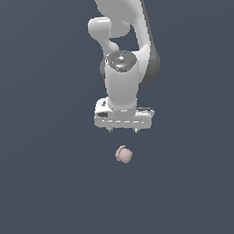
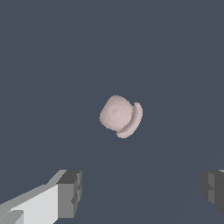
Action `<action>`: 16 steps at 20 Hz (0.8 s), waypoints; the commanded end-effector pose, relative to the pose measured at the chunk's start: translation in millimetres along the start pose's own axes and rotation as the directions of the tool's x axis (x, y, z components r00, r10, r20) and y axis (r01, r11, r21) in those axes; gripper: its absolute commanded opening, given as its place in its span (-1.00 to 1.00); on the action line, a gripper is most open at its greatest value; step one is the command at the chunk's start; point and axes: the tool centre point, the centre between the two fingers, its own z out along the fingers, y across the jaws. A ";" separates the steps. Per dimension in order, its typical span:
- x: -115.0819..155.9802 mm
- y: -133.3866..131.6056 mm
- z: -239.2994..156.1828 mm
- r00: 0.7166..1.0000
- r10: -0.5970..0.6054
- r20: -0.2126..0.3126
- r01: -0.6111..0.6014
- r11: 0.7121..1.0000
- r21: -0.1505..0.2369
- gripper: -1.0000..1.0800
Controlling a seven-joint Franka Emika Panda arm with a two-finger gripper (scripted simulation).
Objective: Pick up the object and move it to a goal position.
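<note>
Pink and roundish, the object (image 1: pixel 124 154) lies alone on the plain dark slate surface (image 1: pixel 45 195), with a little curved ridge like a handle along one side. In the exterior view it sits just below the white pincer (image 1: pixel 123 130), close to it but apart, and almost straight under the midpoint between the two short fingertips, perhaps a touch toward the exterior view's left. The arm (image 1: pixel 120 48) comes down from the top of that view, its wrist pointing at the surface, and the pincer's broad white body hangs level above the lump.

In the wrist view the object (image 2: pixel 119 116) shows near the middle, its ridge a paler crescent hugging the rounded body. The two dark grey fingertips (image 2: pixel 70 192) stand far apart at either edge of that picture, and the gap between them is much wider than the object. The pincer (image 2: pixel 142 190) is released, spread wide, and grips nothing; neither fingertip touches the lump.
</note>
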 end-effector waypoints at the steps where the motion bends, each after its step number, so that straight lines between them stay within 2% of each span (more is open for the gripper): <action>1: 5.3 -0.5 8.5 0.998 0.060 0.005 -0.060 0.998 0.002 0.92; 6: 17.7 -1.8 29.4 0.979 0.202 0.015 -0.202 0.979 0.002 0.92; 16: 35.6 -3.6 66.3 0.904 0.426 0.027 -0.426 0.905 -0.007 0.92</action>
